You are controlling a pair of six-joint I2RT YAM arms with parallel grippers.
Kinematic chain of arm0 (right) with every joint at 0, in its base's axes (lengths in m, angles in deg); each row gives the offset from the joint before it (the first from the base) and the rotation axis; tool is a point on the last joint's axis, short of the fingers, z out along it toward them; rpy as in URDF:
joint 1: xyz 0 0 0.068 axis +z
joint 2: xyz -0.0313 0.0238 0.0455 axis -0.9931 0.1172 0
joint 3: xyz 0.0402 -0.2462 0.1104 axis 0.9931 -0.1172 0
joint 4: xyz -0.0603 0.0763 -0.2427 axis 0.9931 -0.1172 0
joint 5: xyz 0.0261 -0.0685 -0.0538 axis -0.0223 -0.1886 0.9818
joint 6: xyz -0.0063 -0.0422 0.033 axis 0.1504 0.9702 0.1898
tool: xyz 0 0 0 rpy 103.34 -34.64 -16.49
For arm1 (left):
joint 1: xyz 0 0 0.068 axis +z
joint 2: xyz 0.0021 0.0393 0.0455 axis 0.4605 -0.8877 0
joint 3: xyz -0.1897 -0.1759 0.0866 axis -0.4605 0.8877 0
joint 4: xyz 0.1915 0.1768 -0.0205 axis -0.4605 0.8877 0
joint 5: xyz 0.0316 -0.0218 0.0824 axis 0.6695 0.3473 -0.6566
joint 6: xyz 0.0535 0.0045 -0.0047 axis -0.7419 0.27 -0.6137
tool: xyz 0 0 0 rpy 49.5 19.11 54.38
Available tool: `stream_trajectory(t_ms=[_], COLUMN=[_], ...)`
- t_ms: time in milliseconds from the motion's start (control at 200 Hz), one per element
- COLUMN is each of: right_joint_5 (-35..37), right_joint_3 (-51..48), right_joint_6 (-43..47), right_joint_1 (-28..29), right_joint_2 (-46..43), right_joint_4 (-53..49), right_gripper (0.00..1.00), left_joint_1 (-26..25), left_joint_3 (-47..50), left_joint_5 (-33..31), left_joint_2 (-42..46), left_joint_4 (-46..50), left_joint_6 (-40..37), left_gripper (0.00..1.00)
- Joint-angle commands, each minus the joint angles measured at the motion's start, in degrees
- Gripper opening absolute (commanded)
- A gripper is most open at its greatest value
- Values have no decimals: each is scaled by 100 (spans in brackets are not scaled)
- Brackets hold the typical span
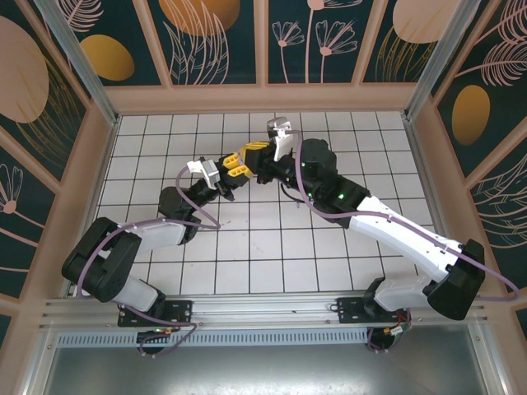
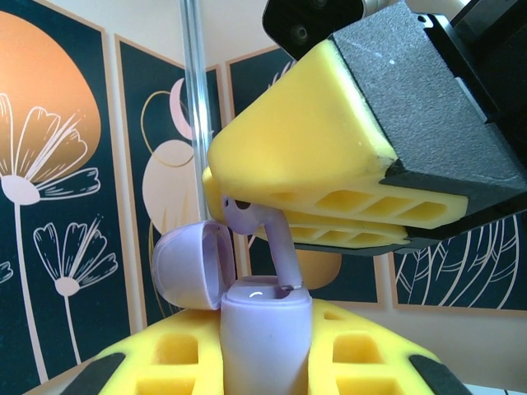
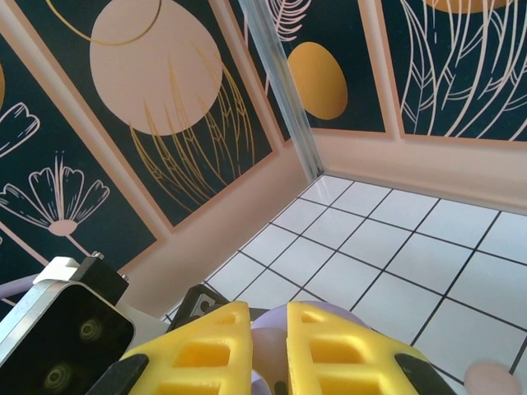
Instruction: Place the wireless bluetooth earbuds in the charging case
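L pincer (image 1: 237,173) is clamped tight on the rounded lavender plastic charging case (image 2: 263,329). It grips the lower body w/ the mouth facing up and the hinged lavender lid (image 2: 192,265) flipped back to one side, prob. so the sockets are exposed & steady.

Directly above the case, R pincer (image 3: 268,329) is nearly closed, pinching the head of a lavender stemmed plastic earbud (image 2: 265,239). Stem points down & its tip is at the case's mouth, not seated yet. Holding it by the head leaves the stem free to slide in. Stem leans a bit vs. the case, so it may need straightening before the push.

Case & earbud hang in the air over the white tiled worktop (image 1: 272,255) w/ dark grid lines. Around the case: dark teal wall panels (image 1: 214,41) w/ orange discs & pale flower line-art, peach frames, an aluminium corner post (image 3: 280,90). A small blurred pinkish thing (image 3: 492,383) lies on the worktop off to one side of the case; can't tell what it is.
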Motion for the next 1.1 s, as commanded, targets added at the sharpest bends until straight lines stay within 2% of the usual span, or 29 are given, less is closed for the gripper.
stream_trajectory(t_ms=[0, 185, 405, 706, 966, 1096], right_joint_5=[284, 311, -178, 217, -448, -433], right_joint_3=[-139, -141, -136, -128, -103, 43], right_joint_6=[92, 157, 323, 548, 677, 782], right_joint_1=[33, 29, 57, 85, 201, 337], right_joint_2=[14, -12, -4, -109, 18, 184], right_joint_4=[-125, -166, -176, -319, -348, -626], right_gripper=[14, 13, 13, 13, 12, 11], left_joint_1=[-37, -37, -32, -36, -37, -38], left_joint_3=[-137, -133, -138, -144, -159, -168], left_joint_5=[84, 83, 66, 84, 80, 76], left_joint_2=[122, 125, 114, 130, 136, 140], left_joint_4=[-403, -385, -377, -359, -344, -337], left_joint_6=[67, 50, 41, 14, 14, 14], left_gripper=[0, 0, 0, 0, 0, 0])
